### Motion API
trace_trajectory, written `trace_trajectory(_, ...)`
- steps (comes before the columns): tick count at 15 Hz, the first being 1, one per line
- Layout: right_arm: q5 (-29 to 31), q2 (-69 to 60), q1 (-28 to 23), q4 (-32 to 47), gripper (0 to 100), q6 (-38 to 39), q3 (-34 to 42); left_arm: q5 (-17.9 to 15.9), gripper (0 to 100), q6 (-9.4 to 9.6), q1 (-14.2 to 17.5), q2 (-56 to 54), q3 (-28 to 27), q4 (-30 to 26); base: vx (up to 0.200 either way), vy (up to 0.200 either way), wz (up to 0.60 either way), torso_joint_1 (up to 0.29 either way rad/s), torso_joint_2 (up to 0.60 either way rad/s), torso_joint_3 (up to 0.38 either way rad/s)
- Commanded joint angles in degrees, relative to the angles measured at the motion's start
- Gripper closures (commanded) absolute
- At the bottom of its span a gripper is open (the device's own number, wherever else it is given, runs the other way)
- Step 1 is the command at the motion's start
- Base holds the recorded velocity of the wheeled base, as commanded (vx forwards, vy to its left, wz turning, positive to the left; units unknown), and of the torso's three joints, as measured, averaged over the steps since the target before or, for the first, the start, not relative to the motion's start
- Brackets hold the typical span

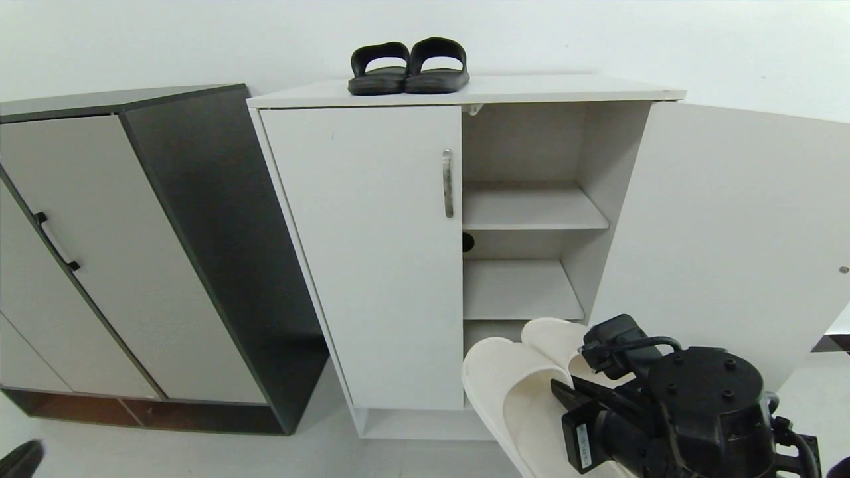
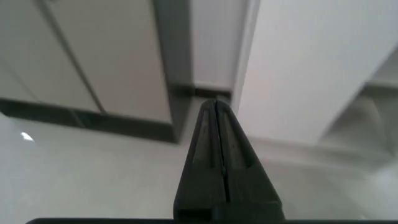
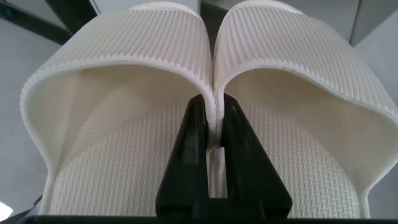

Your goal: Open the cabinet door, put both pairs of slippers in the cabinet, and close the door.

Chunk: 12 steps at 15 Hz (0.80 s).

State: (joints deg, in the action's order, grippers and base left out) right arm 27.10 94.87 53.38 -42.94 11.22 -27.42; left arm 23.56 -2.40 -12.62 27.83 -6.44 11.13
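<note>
Right claw (image 3: pixel 214 112) is clamped tight on the white slippers (image 1: pixel 514 385), pinching the two inner strap edges together. The pair hangs at lower centre-right of the head view, just in front of the cabinet (image 1: pixel 362 265) opening. Right door (image 1: pixel 730 239) is swung wide, left door shut. Step in hand looks like stowing this pair. I'd go toes first onto the middle shelf (image 1: pixel 518 289), keep the pair level, clear the shelf lip and the shut door's edge, and let go only once the soles sit flat. Grip is on thin strap edges only, so move slowly; a swing could peel one slipper out. Slippers look like soft foam with fine ribbed straps and dimpled footbeds, so they will flex. Shelves and doors are smooth white laminate, slick, with hard edges. Black slippers (image 1: pixel 408 66), matte and rubbery, sit side by side on the cabinet top, upper centre. Left claw (image 2: pixel 216 115) is pressed closed, empty, low over the floor (image 2: pixel 93 174).
</note>
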Motion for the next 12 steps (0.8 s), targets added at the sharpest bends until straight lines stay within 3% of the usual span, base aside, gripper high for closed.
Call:
trace_trajectory(1,0.0,0.8,0.3,-0.4,100,-0.1,0.7,-12.7,100,1.87,9.5,-23.6,6.3,-8.9,0.0,0.0,0.0,0.0,0.0,0.0)
trace_trajectory(2,0.0,0.8,0.6,-0.4,100,-0.1,0.9,-22.9,100,2.31,9.8,-23.8,6.4,-10.2,0.0,0.0,0.0,0.0,0.0,0.0)
trace_trajectory(3,0.0,0.8,0.8,-0.5,100,-0.1,1.2,-27.3,100,3.72,10.3,-24.1,6.3,-12.3,0.0,0.0,0.0,0.0,0.0,0.0)
trace_trajectory(5,0.0,1.0,1.6,-0.6,100,-0.1,1.5,-27.7,100,6.71,10.5,-24.3,6.4,-11.2,0.0,0.0,0.0,0.0,0.0,0.0)
trace_trajectory(8,0.0,1.3,1.6,-0.6,100,0.0,1.5,-27.7,100,5.48,10.8,-24.5,6.4,-11.3,0.0,0.0,0.0,0.0,0.0,0.0)
trace_trajectory(12,0.0,2.5,1.9,-1.9,100,0.0,1.2,-27.7,100,5.48,10.8,-24.5,6.4,-11.3,0.0,0.0,0.0,0.0,0.0,0.0)
